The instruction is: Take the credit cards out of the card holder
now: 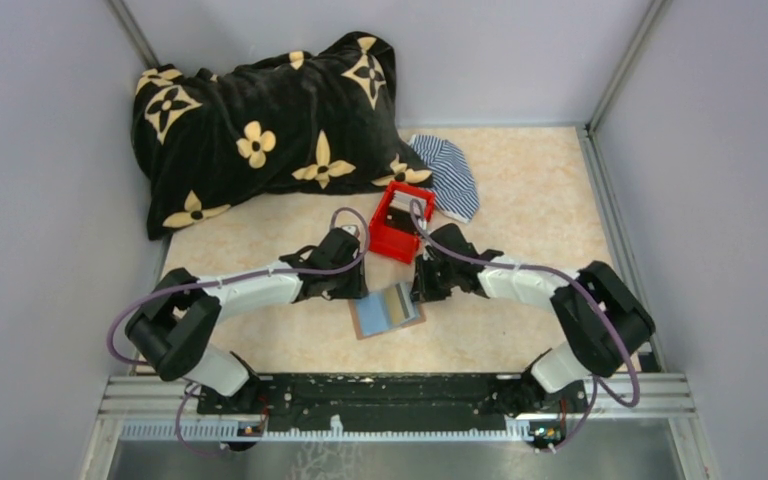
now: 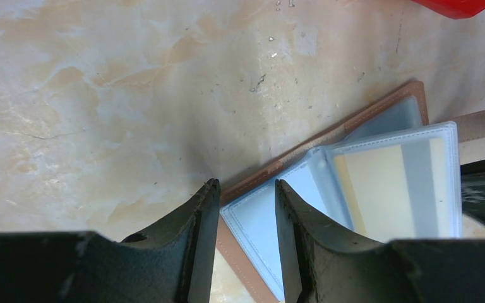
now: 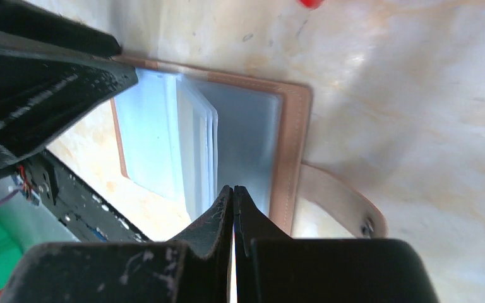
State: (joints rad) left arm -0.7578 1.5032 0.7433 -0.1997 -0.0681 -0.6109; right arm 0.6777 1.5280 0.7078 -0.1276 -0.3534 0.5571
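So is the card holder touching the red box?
Apart. The left wrist view shows bare table between the card holder and the red box.

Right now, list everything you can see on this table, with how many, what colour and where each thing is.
blanket: one, black with cream flowers, back left
striped cloth: one, blue and white, just behind the red box
red box: one, red, centre, behind the card holder
card holder: one, reddish-brown, lying open between the pincers
credit cards: at least two in clear sleeves, cream and light blue; full count hidden
table: one, beige marbled
left pincer: one, black, open over the holder's corner
right pincer: one, black, shut, at the sleeves
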